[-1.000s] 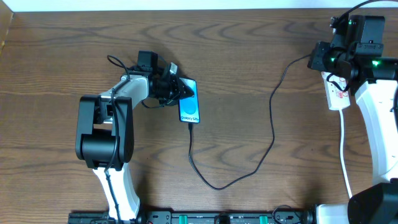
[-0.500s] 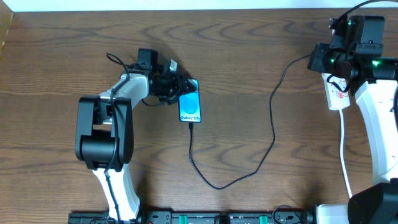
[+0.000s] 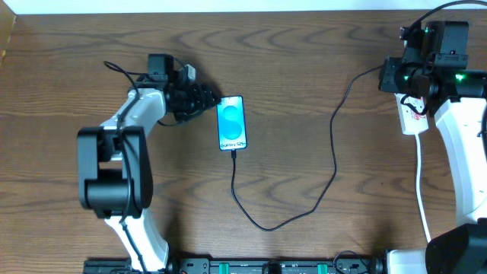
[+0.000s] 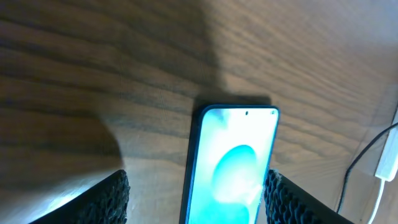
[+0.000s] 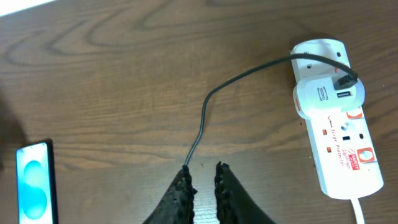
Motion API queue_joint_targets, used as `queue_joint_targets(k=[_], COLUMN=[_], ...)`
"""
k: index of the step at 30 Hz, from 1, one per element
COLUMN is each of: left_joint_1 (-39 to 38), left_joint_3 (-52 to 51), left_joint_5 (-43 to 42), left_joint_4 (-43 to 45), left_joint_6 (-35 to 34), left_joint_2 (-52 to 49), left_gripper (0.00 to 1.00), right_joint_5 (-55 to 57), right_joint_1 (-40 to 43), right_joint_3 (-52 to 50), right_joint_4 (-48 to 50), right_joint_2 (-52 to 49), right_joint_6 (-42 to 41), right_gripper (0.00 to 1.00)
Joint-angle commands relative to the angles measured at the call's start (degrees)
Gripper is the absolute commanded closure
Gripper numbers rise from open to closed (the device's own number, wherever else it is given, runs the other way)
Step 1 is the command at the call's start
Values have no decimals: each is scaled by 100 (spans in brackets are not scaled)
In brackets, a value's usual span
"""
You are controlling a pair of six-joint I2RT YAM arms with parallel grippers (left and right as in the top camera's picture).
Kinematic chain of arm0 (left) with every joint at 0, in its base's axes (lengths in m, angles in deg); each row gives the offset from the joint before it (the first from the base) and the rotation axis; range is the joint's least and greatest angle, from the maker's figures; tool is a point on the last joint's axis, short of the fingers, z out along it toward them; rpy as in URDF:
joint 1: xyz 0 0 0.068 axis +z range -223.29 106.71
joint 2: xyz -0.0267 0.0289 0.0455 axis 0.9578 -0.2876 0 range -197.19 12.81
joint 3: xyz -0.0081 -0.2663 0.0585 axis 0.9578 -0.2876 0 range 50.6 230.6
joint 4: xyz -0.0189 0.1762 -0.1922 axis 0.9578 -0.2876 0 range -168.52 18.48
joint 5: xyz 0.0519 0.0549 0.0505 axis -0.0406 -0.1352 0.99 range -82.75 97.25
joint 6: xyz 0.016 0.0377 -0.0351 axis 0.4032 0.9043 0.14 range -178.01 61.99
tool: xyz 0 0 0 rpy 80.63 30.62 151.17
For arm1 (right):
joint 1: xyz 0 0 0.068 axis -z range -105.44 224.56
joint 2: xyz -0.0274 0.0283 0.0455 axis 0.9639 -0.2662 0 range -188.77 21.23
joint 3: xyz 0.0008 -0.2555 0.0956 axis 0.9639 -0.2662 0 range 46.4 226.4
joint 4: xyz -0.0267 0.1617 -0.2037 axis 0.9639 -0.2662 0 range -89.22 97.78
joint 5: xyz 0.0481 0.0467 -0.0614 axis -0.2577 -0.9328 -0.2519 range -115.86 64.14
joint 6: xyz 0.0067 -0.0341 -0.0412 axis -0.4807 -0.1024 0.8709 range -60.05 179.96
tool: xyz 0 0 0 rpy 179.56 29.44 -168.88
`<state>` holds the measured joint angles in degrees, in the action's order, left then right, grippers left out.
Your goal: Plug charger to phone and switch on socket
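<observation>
The phone (image 3: pixel 231 122) lies flat on the wooden table with its blue-cyan screen lit. The thin black charger cable (image 3: pixel 333 152) runs from the phone's lower end in a loop up to the white adapter (image 5: pixel 323 93), which sits in the white socket strip (image 5: pixel 339 146). My left gripper (image 3: pixel 204 99) is open just left of the phone's top corner. In the left wrist view the phone (image 4: pixel 233 165) lies between the spread fingers (image 4: pixel 112 196). My right gripper (image 5: pixel 203 171) is shut and empty above the table, left of the socket, with the cable (image 5: pixel 205 112) passing its tip.
The socket (image 3: pixel 415 118) is partly hidden under my right arm at the far right, and its white cord (image 3: pixel 418 190) runs down towards the front edge. The table's far edge meets a white wall (image 3: pixel 228 6).
My left gripper has drawn back up and to the left, off the phone's top. The phone now lies straight and fully in view. The right arm has not moved.
</observation>
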<state>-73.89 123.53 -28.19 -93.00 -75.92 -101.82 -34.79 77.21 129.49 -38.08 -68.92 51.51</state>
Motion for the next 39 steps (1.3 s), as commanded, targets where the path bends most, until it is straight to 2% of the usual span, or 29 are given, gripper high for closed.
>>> queue_joint_targets(k=[1, 7, 9, 10, 14, 19, 22, 26, 31, 33, 34, 39], left_joint_1=[127, 236, 236, 236, 229, 229, 229, 229, 229, 229, 229, 229], left_joint_3=[-13, -15, -15, -15, -15, -17, -17, -17, -17, -17, -17, -17], left_joint_5=[186, 186, 186, 186, 186, 186, 186, 186, 186, 186, 186, 186], left_joint_4=[-133, -496, -538, -551, -549, -549, -549, -549, -549, -549, -549, -549], left_joint_6=[140, 136, 138, 136, 138, 138, 138, 138, 138, 138, 138, 138], left_joint_2=[868, 2299, 2627, 2774, 3226, 3340, 3329, 3329, 3329, 3329, 3329, 3329], left_gripper=[30, 30, 7, 4, 3, 3, 3, 3, 3, 2, 2, 2], right_joint_5=[68, 22, -24, -28, -72, -85, -85, -83, -85, -83, -85, -81], right_joint_1=[-42, -42, -42, -42, -46, -46, -46, -46, -46, -46, -46, -46], right_joint_3=[-28, -28, -28, -28, -28, -28, -28, -28, -28, -28, -28, -28], right_joint_4=[-94, -214, -210, -205, -199, -302, -424, -662, -957, -990, -1001, -1075], right_joint_2=[26, 46, 87, 129, 446, 1147, 1563, 2076, 2568, 2651, 2688, 2723], right_joint_6=[201, 393, 450, 452, 494, 494, 494, 577, 575, 575, 573, 533], right_gripper=[85, 82, 80, 80, 77, 67, 59, 40, 30, 15, 1, 1])
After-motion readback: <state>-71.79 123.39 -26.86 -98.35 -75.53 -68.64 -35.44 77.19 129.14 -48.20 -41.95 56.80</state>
